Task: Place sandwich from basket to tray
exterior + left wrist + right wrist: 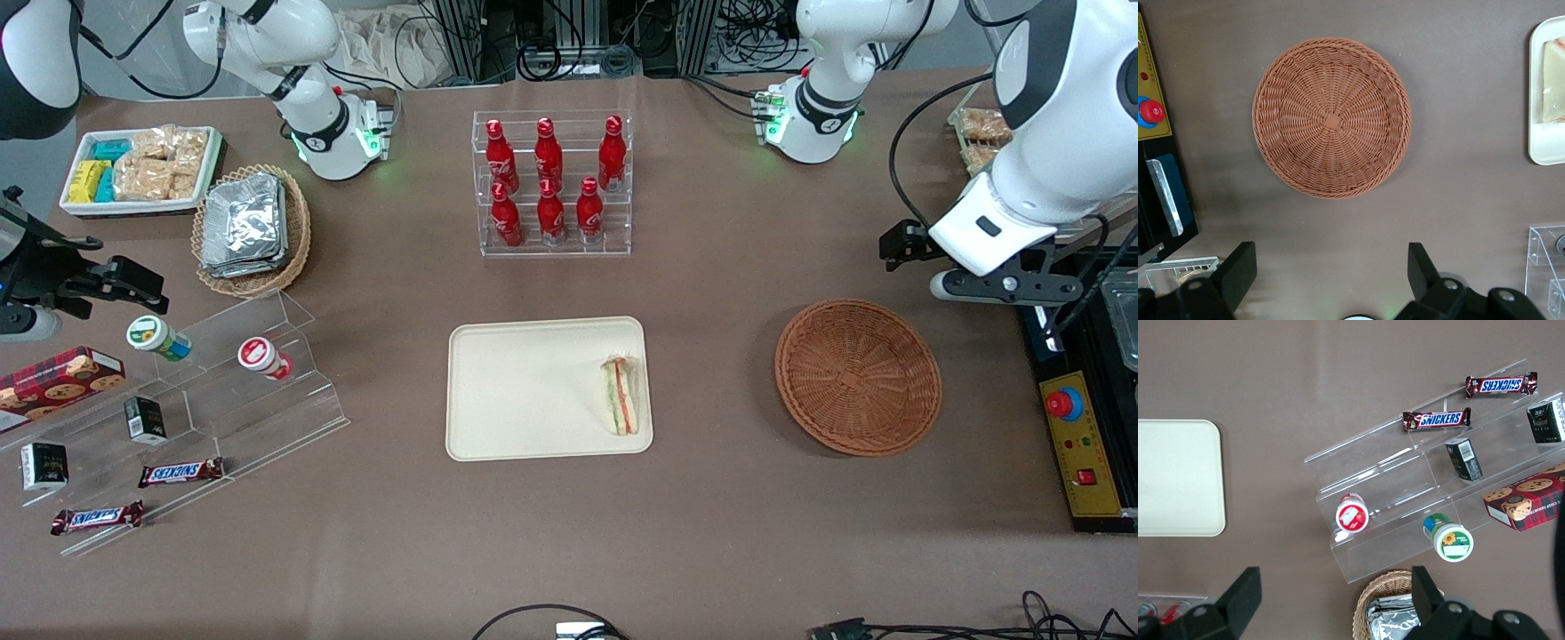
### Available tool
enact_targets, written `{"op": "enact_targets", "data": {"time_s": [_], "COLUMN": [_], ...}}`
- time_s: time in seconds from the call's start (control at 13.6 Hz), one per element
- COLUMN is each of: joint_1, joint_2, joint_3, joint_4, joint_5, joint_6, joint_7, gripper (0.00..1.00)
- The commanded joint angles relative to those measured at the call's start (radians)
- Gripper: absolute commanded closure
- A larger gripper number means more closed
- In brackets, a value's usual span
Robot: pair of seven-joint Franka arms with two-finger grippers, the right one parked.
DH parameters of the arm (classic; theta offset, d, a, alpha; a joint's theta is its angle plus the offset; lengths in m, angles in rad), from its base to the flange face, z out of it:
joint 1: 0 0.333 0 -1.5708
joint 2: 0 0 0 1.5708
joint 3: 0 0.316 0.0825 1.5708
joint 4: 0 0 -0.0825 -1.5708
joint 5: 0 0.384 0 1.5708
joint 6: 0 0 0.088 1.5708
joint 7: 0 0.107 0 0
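The sandwich (pixel 620 396), a clear-wrapped wedge with green and orange-red layers, lies on the cream tray (pixel 524 391) near the tray's edge toward the working arm. The left wrist view catches part of the sandwich (pixel 1553 83) and one end of the tray (pixel 1545 150). The reddish-brown wicker basket (pixel 858 376) sits beside the tray with nothing in it. My gripper (pixel 1331 257) hangs open and holds nothing, well above the table. It is a little farther from the front camera than the basket (pixel 1331 118), toward the working arm's end of the table.
A clear rack of red bottles (pixel 553 182) stands farther from the front camera than the tray. A tan basket of foil packs (pixel 249 227), a white snack bin (pixel 142 169) and a stepped acrylic shelf with snacks (pixel 178 418) lie toward the parked arm's end. A yellow control box (pixel 1080 440) sits beside the basket.
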Motion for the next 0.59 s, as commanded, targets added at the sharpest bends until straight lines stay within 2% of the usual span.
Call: {"op": "enact_targets", "data": {"time_s": [0.0, 0.51], "joint_1": [-0.006, 0.007], "joint_2": [0.008, 0.007], "joint_3": [0.006, 0.009], "joint_4": [0.019, 0.017], "joint_5": [0.01, 0.007], "joint_6": [-0.008, -0.002], "joint_7": [-0.009, -0.006], "gripper": [0.0, 0.0]}}
